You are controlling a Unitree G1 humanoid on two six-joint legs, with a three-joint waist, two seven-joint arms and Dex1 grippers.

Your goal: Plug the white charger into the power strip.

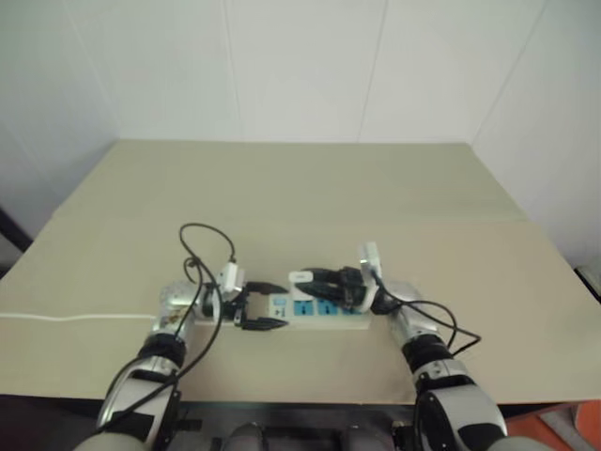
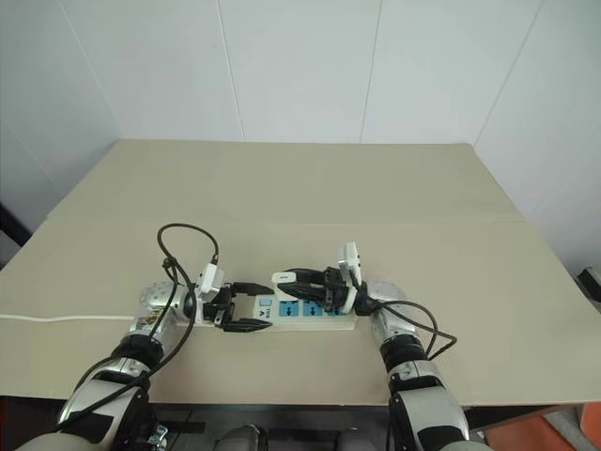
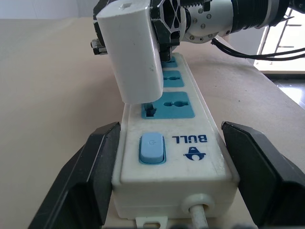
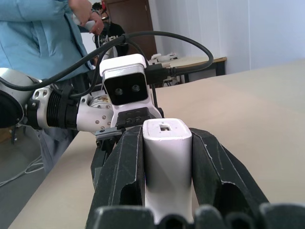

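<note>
R gripper (image 4: 167,157) clamped on small white boxy charger (image 3: 136,52), over blue socket nearest switch | L gripper (image 3: 167,167) closed on switch end of long white power strip (image 3: 190,143) | strip near front edge of beige desk (image 1: 282,188)

The strip (image 1: 319,308) lies on the table (image 1: 282,188) near its front edge, between the two grippers. The charger (image 3: 136,52) sits over the socket (image 3: 167,106) nearest the switch (image 3: 151,148).
</note>
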